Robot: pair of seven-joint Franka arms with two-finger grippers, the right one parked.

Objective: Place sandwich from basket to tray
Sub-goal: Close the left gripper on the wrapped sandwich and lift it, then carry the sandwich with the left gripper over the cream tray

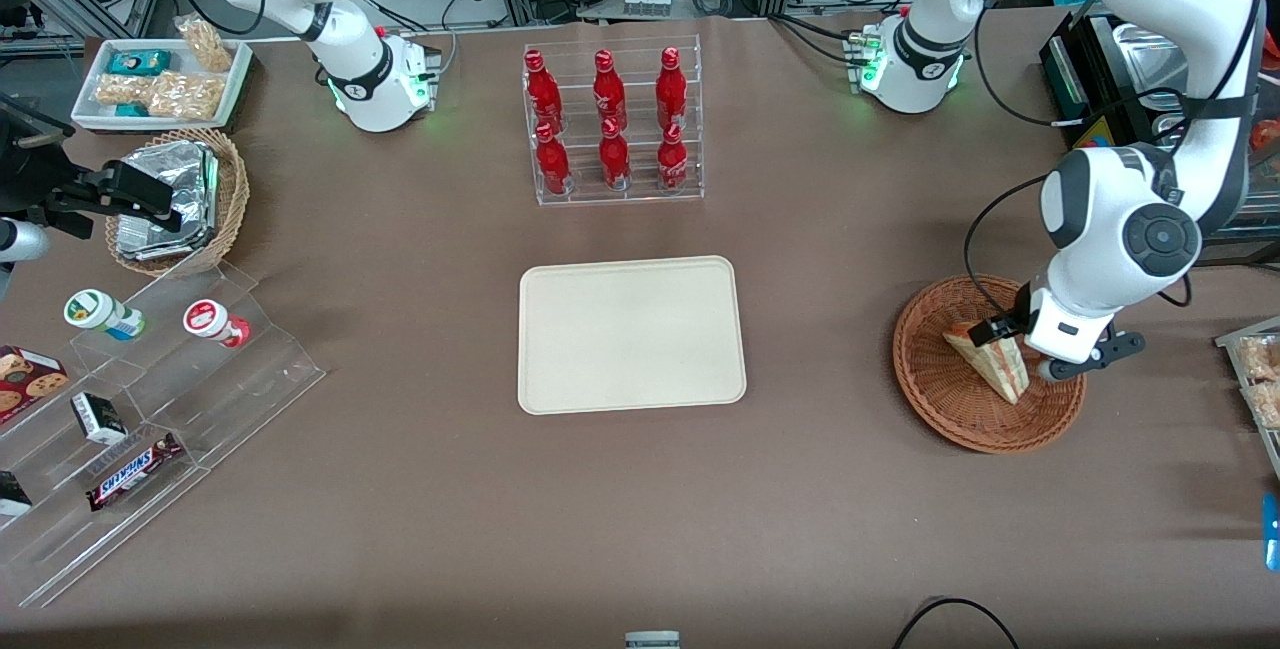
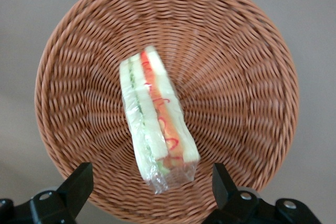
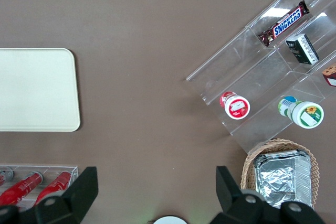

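One sandwich (image 2: 157,124), clear-wrapped, lies near the middle of the wicker basket (image 1: 960,409), at the working arm's end of the brown table (image 1: 800,529). The left gripper (image 2: 152,190) hangs just above it, jaws spread wide with a fingertip to each side, gripping nothing. My worry: the wedge lies slantwise between the fingers, so closing may catch only slippery wrap and twist it free. Bare table separates basket from the empty cream tray (image 1: 630,334); the bottle rack (image 1: 612,124) stands farther off.
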